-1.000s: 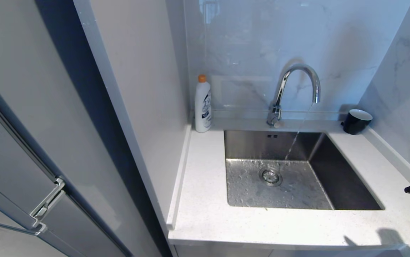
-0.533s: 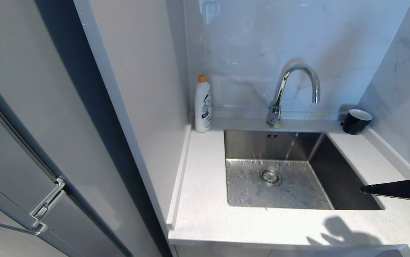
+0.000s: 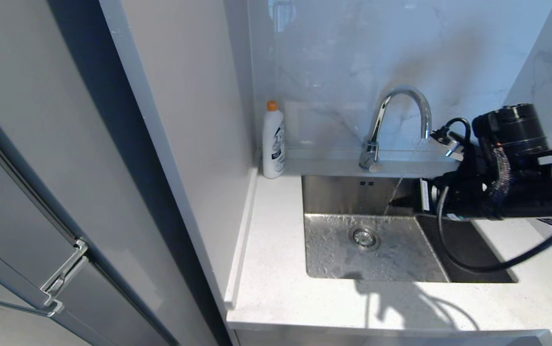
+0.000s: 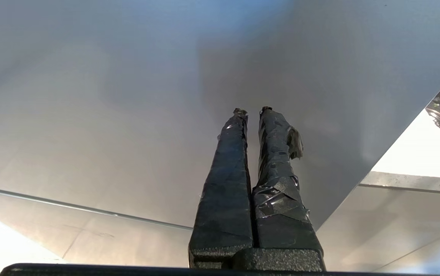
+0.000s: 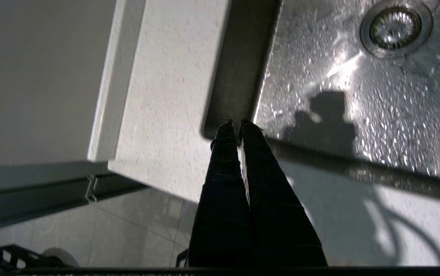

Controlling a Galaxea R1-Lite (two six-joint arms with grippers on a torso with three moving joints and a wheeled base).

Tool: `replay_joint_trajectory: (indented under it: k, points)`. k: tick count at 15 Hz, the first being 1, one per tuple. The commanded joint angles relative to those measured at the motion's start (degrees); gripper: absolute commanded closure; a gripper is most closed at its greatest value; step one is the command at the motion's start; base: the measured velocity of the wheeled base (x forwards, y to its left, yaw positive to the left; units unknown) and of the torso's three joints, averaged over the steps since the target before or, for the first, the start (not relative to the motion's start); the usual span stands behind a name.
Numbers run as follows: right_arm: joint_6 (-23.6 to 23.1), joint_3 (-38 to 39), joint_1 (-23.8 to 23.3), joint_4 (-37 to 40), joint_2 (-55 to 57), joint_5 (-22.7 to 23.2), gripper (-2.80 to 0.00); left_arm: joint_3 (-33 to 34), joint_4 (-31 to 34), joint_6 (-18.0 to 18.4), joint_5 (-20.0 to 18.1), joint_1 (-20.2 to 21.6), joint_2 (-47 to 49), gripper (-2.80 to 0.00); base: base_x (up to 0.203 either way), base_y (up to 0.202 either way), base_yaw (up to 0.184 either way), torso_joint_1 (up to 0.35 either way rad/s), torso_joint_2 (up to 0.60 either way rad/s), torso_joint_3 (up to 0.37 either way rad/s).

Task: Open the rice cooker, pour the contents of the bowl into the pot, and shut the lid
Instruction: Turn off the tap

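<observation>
No rice cooker, bowl or pot anywhere in view, just a wet steel sink point(image 3: 468, 254) with the faucet point(image 3: 401, 120) running.
Right gripper point(image 5: 239, 128) hangs over the basin, fingers pressed together and empty; left gripper point(image 4: 252, 113) parked, likewise closed. Risk: the arm's loose cable point(image 3: 473, 264) could snag the faucet or get wet.

The right arm point(image 3: 507, 168) runs off the head view's right edge and covers the far right corner of the sink point(image 3: 333, 230) — its fingertips show by the water stream. The bottle point(image 3: 273, 142) label is too small to read. A dark object point(image 5: 17, 260) is cut off by the right wrist view's edge — unidentifiable.
</observation>
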Motion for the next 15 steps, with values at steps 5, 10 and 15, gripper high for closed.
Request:
replay_joint_trajectory:
  k: [5,10,15]
  points:
    - [0.0,-23.82,1.07,-5.02,21.99,-5.62,0.0,0.0,0.02,-0.03,0.01,0.0,0.08,0.0,0.0,0.0,0.0,0.0,0.0,0.0]
    - [-1.96,-41.58,-1.74,-1.1,35.67,-13.0,0.0,0.05,0.02,-0.03,0.01,0.0,0.08,0.0,0.0,0.0,0.0,0.0,0.0,0.0]
    - [-9.72,-45.32,-3.0,-1.28,41.45,-26.24,0.0,0.0,0.02,-0.03,0.01,-0.07,0.08,0.0,0.0,0.0,0.0,0.0,0.0,0.0]
